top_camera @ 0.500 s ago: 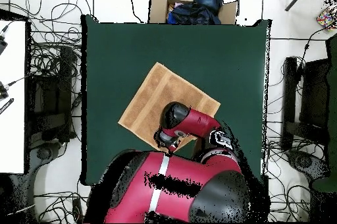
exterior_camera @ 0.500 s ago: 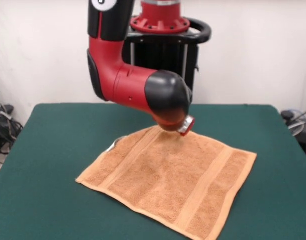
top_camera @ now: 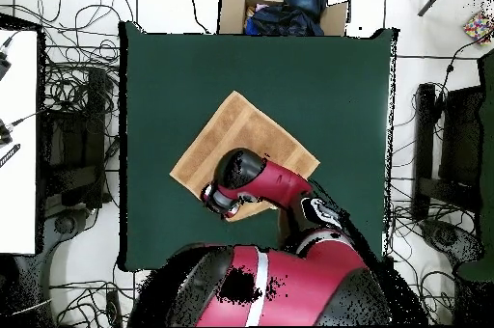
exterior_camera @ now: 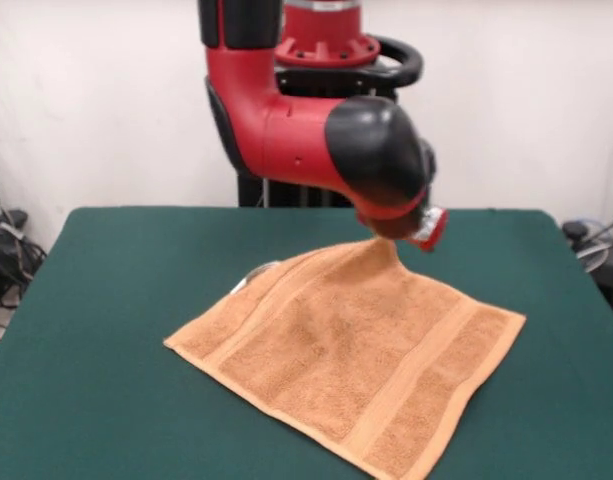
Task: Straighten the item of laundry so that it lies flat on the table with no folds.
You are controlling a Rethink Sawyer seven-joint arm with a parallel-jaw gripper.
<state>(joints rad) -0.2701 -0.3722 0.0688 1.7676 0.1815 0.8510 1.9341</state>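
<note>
Front view, left to right. The table (exterior_camera: 106, 300) carries the towel (exterior_camera: 346, 360) spread near its centre, turned diamond-wise, with band stripes running parallel to two edges. A small white tag (exterior_camera: 254, 273) shows at the towel's far-left edge. The far corner of the towel rises in a peak to the gripper (exterior_camera: 396, 238); whether its fingers are spread or pinching the cloth cannot be told. In the overhead view the arm (top_camera: 265, 179) covers that corner.

One towel (exterior_camera: 351, 355) lies on one table (exterior_camera: 106, 300), beneath one robot arm (exterior_camera: 316, 140), and one cardboard box (top_camera: 282, 8) sits at the overhead view's top.
</note>
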